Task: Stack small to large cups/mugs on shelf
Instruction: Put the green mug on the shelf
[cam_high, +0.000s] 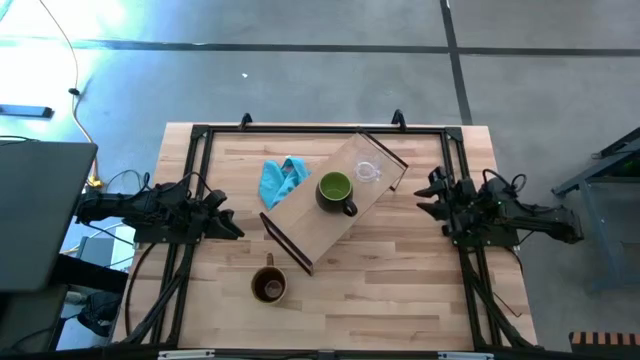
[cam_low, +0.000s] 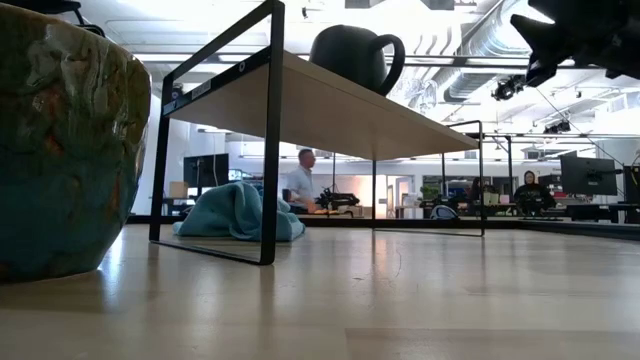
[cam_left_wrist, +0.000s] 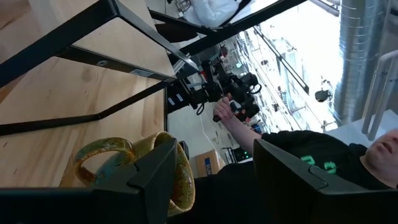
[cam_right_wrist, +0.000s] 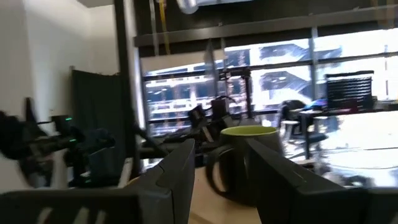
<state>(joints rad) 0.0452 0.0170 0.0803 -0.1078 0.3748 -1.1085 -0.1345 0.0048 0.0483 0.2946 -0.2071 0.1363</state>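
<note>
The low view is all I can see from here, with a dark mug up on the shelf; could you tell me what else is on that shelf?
Observer: From above, a small clear glass cup stands on the shelf, beside the green mug.
Operator: Thanks. What is the big blurry thing on my left?
Observer: That is the brown mug, standing on the table off the shelf's near end, not on the shelf.
Operator: And where are the grippers?
Observer: The left gripper waits open at the table's left side, and the right gripper waits open at its right side. Neither holds anything.
</note>
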